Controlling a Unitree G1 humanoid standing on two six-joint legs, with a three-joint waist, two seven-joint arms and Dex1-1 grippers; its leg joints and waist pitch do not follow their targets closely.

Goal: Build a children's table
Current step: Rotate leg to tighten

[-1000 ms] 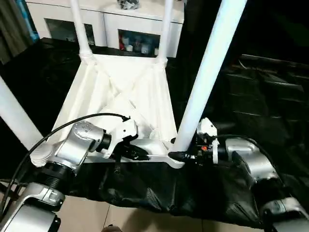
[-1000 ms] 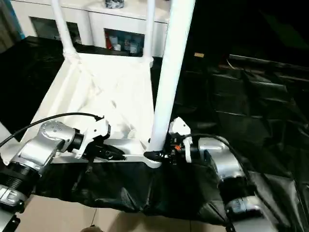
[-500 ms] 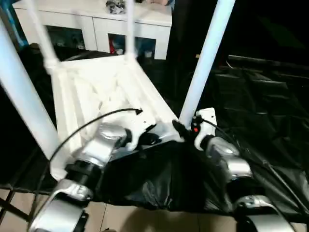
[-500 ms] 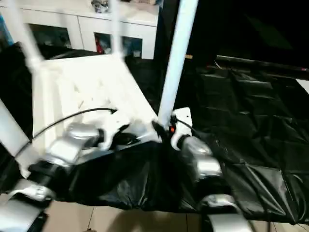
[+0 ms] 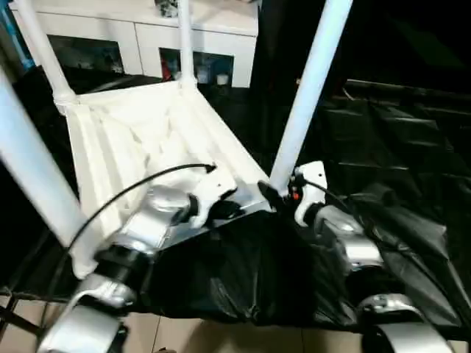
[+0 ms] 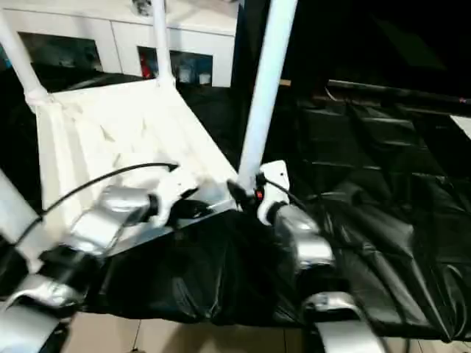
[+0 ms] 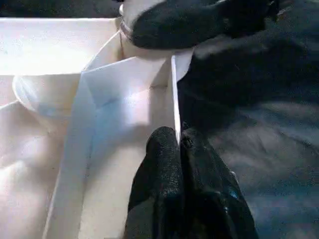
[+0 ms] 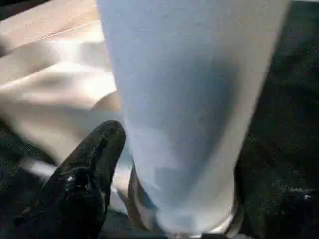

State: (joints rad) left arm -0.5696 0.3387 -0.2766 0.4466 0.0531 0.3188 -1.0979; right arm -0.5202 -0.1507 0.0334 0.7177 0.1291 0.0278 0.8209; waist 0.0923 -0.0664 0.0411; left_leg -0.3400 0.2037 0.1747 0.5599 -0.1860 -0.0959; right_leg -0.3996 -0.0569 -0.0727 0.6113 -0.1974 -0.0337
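Left wrist view: left gripper [image 7: 179, 144] pinching children's table [image 7: 124, 94] rim.

Four table legs [image 5: 309, 88] cut off by the top or left edge, near left corner of the tabletop [image 5: 140, 140] hidden behind the left forearm, cabinet [image 5: 147, 37] contents too blurred to tell

The upturned children's table [image 5: 140, 140] stands with 4 legs up, left gripper [image 5: 229, 209] at its near rim.
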